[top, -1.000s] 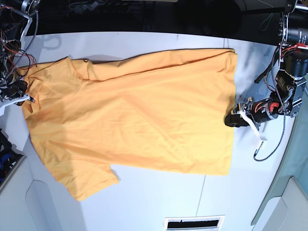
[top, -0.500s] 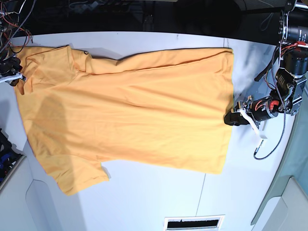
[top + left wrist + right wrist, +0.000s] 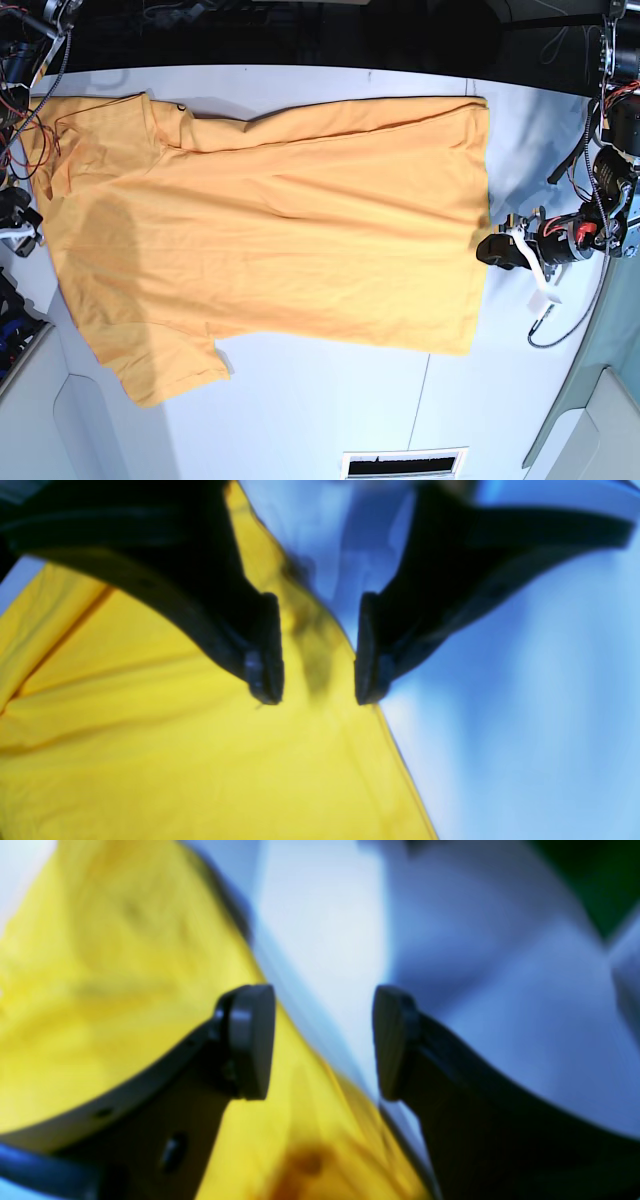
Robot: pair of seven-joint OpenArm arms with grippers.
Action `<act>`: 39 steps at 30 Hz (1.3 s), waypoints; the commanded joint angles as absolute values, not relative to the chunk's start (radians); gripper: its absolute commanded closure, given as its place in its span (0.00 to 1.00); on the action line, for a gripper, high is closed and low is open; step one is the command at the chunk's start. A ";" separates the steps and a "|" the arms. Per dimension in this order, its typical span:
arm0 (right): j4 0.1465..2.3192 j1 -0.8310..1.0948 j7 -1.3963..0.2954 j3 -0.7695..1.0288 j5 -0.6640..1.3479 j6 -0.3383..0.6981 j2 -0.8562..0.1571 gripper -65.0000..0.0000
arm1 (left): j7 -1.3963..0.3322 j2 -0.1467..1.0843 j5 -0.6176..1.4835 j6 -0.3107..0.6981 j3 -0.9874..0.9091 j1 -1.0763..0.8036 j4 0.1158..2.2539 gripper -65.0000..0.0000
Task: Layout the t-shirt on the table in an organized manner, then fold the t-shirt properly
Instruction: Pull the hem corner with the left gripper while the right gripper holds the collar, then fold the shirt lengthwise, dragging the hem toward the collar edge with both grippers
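Base view: orange t-shirt (image 3: 280, 240) spread across the white table (image 3: 300, 420), left gripper (image 3: 320, 697) and right gripper (image 3: 325, 1042) both parted at its edges!

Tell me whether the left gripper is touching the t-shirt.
Cannot tell. The left wrist view shows the left gripper open, its fingers overlapping the t-shirt near its edge, but neither contact nor a gap shows plainly.

Bright base view; both wrist views blurred, blue-tinted.
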State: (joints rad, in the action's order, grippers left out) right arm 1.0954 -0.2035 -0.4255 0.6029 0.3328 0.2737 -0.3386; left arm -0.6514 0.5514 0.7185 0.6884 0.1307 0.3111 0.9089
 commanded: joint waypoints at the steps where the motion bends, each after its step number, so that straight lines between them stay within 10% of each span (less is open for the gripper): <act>1: 1.091 -0.250 -0.401 0.606 0.332 0.277 -0.358 0.52 | -0.624 0.568 0.728 0.683 0.124 0.344 0.925 0.51; 11: 0.693 -0.425 -0.296 0.597 0.262 0.392 -0.380 0.47 | -0.408 0.518 0.518 0.482 0.124 0.382 0.822 0.49; 21: 0.638 -0.423 -0.281 0.506 0.262 0.506 -0.371 0.47 | -0.380 0.431 0.515 0.576 0.124 0.471 0.640 0.49; 26: 0.644 -0.423 -0.281 0.495 0.257 0.525 -0.371 0.95 | -0.401 0.432 0.501 0.577 0.124 0.470 0.640 1.00; 39: 0.984 -0.220 -0.412 0.498 0.342 0.547 -0.399 1.00 | -0.621 0.579 0.768 0.698 0.124 0.342 0.896 1.00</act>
